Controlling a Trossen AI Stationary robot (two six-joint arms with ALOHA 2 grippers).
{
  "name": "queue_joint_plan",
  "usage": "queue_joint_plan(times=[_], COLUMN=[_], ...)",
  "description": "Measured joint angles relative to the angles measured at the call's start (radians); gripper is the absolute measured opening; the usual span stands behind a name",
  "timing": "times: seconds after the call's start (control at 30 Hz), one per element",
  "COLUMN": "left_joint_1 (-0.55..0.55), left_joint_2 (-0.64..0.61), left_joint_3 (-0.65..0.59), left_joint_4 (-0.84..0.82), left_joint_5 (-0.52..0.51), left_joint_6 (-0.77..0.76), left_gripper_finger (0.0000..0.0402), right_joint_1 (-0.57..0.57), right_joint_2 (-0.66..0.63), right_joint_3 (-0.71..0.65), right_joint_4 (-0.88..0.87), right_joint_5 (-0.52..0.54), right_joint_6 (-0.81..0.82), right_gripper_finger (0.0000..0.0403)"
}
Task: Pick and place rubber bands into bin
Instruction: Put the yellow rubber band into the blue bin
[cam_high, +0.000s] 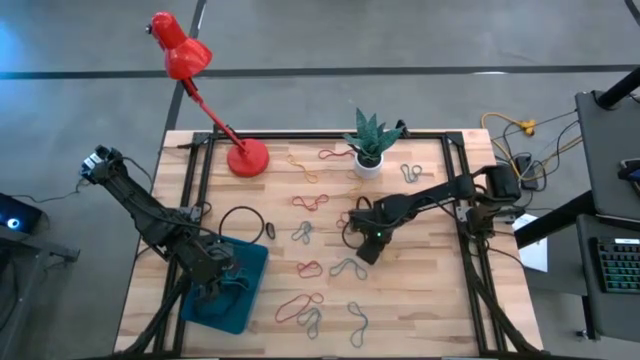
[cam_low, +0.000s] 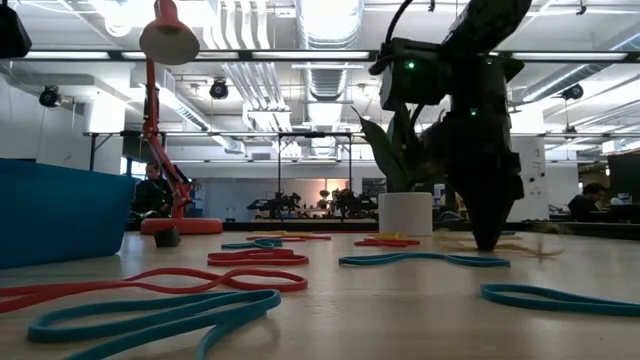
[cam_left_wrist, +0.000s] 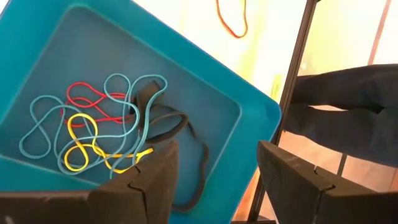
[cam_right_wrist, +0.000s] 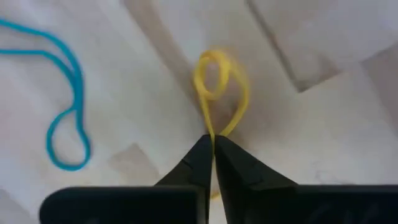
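Observation:
The teal bin sits at the table's near left corner and holds red, teal, yellow and dark rubber bands. My left gripper hovers open above the bin, touching nothing. Many loose rubber bands lie flat across the middle of the table. My right gripper points down at the table's middle, shut on a yellow rubber band. In the low view its fingertips reach the tabletop. My right gripper pinches the yellow rubber band partway along between the two fingertips, coming from above and pointing down. Two strands run into the pinch. Most of the band, a twisted loop, stretches out ahead of the fingers on the wood.
A red desk lamp stands with its base at the far left. A white plant pot is at the far middle. A black cable loop lies beside the bin. Black frame rails run along both table sides.

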Motion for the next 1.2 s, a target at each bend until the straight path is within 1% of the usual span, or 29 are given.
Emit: queue_joint_plan(times=[0.07, 0.23, 0.3, 0.43, 0.6, 0.67, 0.7, 0.87, 1.0, 1.07, 1.13, 1.2], left_joint_1=[0.0, 0.0, 0.0, 0.0, 0.0, 0.0, 0.0, 0.0, 0.004, 0.02, 0.043, 0.054], left_joint_2=[0.0, 0.0, 0.0, 0.0, 0.0, 0.0, 0.0, -0.001, -0.009, -0.013, -0.012, -0.011], left_joint_3=[0.0, 0.0, 0.0, 0.0, 0.0, 0.0, 0.0, 0.031, 0.042, 0.04, 0.039, 0.038], left_joint_4=[0.0, 0.001, 0.001, 0.002, 0.01, 0.026, 0.032, 0.032, 0.066, 0.12, 0.159, 0.182], left_joint_5=[0.0, -0.001, -0.018, -0.053, -0.096, -0.142, -0.185, -0.469, -0.648, -0.698, -0.707, -0.707], left_joint_6=[0.001, 0.021, 0.027, 0.032, 0.057, 0.085, 0.105, 0.205, 0.344, 0.424, 0.473, 0.497], left_gripper_finger=[0.0201, 0.0201, 0.0201, 0.0201, 0.0201, 0.0201, 0.0201, 0.0201, 0.0201, 0.0201, 0.0201, 0.0201], right_joint_1=[0.0, 0.005, 0.006, 0.01, 0.009, 0.008, 0.009, 0.016, 0.021, 0.024, 0.026, 0.028], right_joint_2=[-0.008, -0.03, -0.038, -0.034, -0.034, -0.029, -0.029, 0.003, 0.068, 0.1, 0.13, 0.162], right_joint_3=[0.013, 0.089, 0.147, 0.272, 0.445, 0.506, 0.534, 0.633, 0.691, 0.726, 0.765, 0.804], right_joint_4=[0.01, 0.145, 0.208, 0.257, 0.265, 0.262, 0.266, 0.259, 0.253, 0.251, 0.227, 0.201], right_joint_5=[-0.041, -0.131, -0.132, -0.11, -0.068, -0.044, -0.032, -0.007, -0.013, -0.035, -0.066, -0.073], right_joint_6=[-0.001, 0.003, 0.014, 0.004, -0.036, -0.047, -0.054, -0.061, -0.061, -0.062, -0.064, -0.072], right_gripper_finger=[0.0009, 0.0008, 0.0008, 0.0008, 0.0008, 0.0008, 0.0008, 0.0008, 0.0008, 0.0008, 0.0008, 0.0008])
